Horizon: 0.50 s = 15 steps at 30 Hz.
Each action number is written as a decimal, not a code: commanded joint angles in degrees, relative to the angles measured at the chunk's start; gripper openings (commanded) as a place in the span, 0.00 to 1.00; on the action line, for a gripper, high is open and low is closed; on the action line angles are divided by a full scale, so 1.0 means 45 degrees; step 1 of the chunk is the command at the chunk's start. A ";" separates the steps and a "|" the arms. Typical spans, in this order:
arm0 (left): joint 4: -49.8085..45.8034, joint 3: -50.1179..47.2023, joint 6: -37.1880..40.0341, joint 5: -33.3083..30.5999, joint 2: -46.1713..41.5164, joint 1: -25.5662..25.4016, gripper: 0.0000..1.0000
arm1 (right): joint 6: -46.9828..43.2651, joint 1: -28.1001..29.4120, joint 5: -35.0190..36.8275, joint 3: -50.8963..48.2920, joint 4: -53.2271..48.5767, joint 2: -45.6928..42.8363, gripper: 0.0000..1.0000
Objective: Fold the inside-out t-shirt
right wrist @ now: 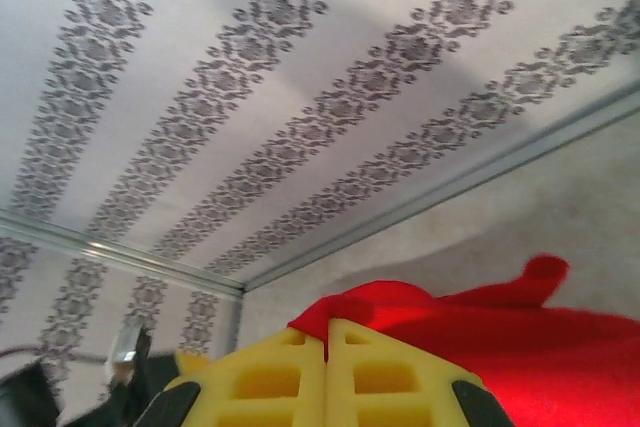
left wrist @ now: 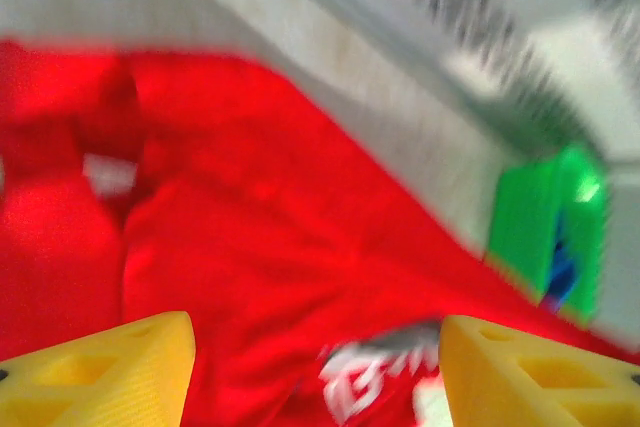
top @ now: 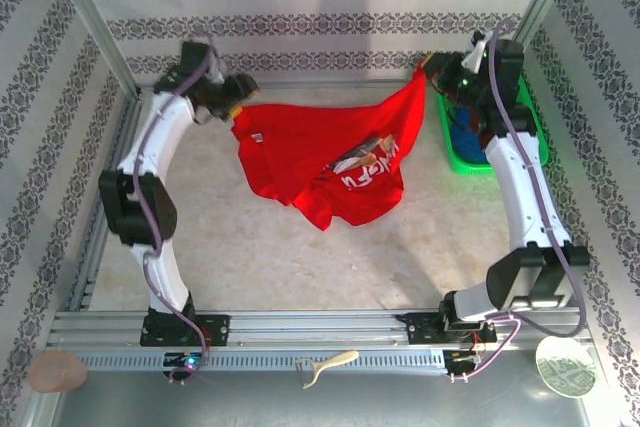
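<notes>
Print [top: 368,163] on the t-shirt [top: 290,152] half buried in folds — left wrist view blurred

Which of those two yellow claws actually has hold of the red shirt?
The right gripper: it is pinched shut on a corner of the red t-shirt. The left gripper stands open above the cloth, holding nothing.

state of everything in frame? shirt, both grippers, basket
t-shirt: unfolded, crumpled, one corner lifted off the table, print partly showing.
left gripper: open, nothing between its fingers.
right gripper: shut on the t-shirt's raised corner.
green basket: upright on the table, blue garment lying inside.
</notes>
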 commanded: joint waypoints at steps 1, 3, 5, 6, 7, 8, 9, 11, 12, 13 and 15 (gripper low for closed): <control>0.0805 -0.3974 0.1619 -0.2329 -0.2457 -0.1644 0.66 | -0.0885 -0.0040 0.0582 -0.0911 0.1420 -0.1007 0.00; 0.2232 -0.6455 0.0817 -0.3055 -0.3572 -0.2308 0.68 | -0.1029 -0.0038 0.0626 -0.1388 0.1405 -0.1258 0.00; 0.3735 -0.8213 0.0143 -0.3250 -0.4167 -0.2849 0.70 | -0.1094 -0.0037 0.0660 -0.1860 0.1410 -0.1519 0.00; 0.4255 -0.8686 -0.0143 -0.3124 -0.4161 -0.3017 0.70 | -0.1069 -0.0037 0.0678 -0.2133 0.1446 -0.1635 0.00; 0.4469 -0.8851 -0.0269 -0.3017 -0.3991 -0.3132 0.70 | -0.1042 -0.0037 0.0705 -0.2291 0.1501 -0.1709 0.00; 0.4515 -0.8833 -0.0278 -0.3012 -0.3722 -0.3257 0.70 | -0.1023 -0.0037 0.0735 -0.2484 0.1553 -0.1797 0.00; 0.4492 -0.8710 -0.0129 -0.3013 -0.3333 -0.3350 0.70 | -0.0984 -0.0019 0.0801 -0.2654 0.1613 -0.1846 0.00; 0.4434 -0.8371 0.0153 -0.2900 -0.2631 -0.3401 0.70 | -0.0884 0.0000 0.0827 -0.2914 0.1753 -0.1926 0.00; 0.4433 -0.8179 0.0235 -0.2802 -0.2321 -0.3430 0.70 | -0.0864 0.0017 0.0844 -0.2984 0.1793 -0.1927 0.00; 0.4435 -0.8031 0.0271 -0.2703 -0.2025 -0.3419 0.70 | -0.0865 0.0035 0.0843 -0.3024 0.1786 -0.1927 0.00; 0.4551 -0.7809 0.0320 -0.2560 -0.1605 -0.3485 0.69 | -0.0872 0.0060 0.0904 -0.3084 0.1787 -0.1927 0.00</control>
